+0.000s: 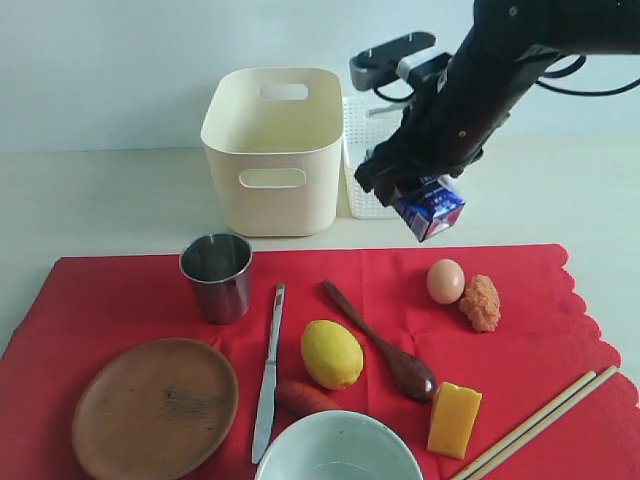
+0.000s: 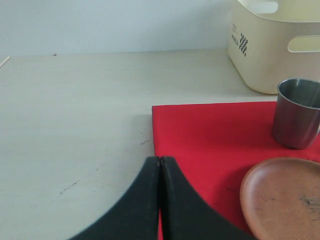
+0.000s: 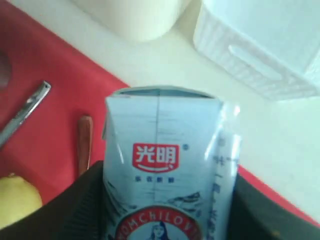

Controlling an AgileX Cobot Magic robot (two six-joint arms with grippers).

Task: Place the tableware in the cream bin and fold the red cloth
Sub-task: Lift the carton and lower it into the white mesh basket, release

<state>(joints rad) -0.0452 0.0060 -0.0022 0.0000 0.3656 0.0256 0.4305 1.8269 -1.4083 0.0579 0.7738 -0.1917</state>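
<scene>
**Right gripper holds the milk carton; all the tableware lies on the red cloth**

Exterior view: your right gripper [image 1: 412, 195] is clamped on the small blue-and-white milk carton [image 1: 432, 210]. It holds the carton tilted in the air over the far edge of the red cloth [image 1: 120, 290], just in front of the white lattice basket [image 1: 360, 175]. The cream bin [image 1: 272, 195] stands on the worktop [image 1: 100, 195] beside that basket, beyond the cloth.

Every piece of tableware is on the cloth:
- The steel cup [image 1: 216, 277] stands upright, nearest the bin.
- The wooden plate [image 1: 155, 408] sits at the near left.
- The knife [image 1: 268, 380] lies between the plate and the lemon [image 1: 331, 354].
- The dark spoon [image 1: 385, 345] lies slantwise to the right of the lemon.
- The pale bowl [image 1: 300, 440] is at the near edge, cut off by the frame.
- The chopsticks [image 1: 535, 425] lie diagonally at the near right corner.

An egg [image 1: 446, 281] sits just beside an orange lumpy piece [image 1: 481, 302]. The cheese [image 1: 454, 418] is near the spoon's head, and the carrot [image 1: 303, 397] lies between the knife and the lemon.

Left wrist view: your left gripper [image 2: 160, 170] has its jaws pressed together with nothing between them. It is over the cloth's edge, where the cloth meets the bare worktop. The cup and plate are apart from it, with the bin beyond them.

Right wrist view: the carton fills the middle, and the dark fingers [image 3: 75, 210] sit against both of its sides. The knife, the spoon handle and the lemon show on the cloth below. The basket and bin are beyond the cloth's edge.
</scene>
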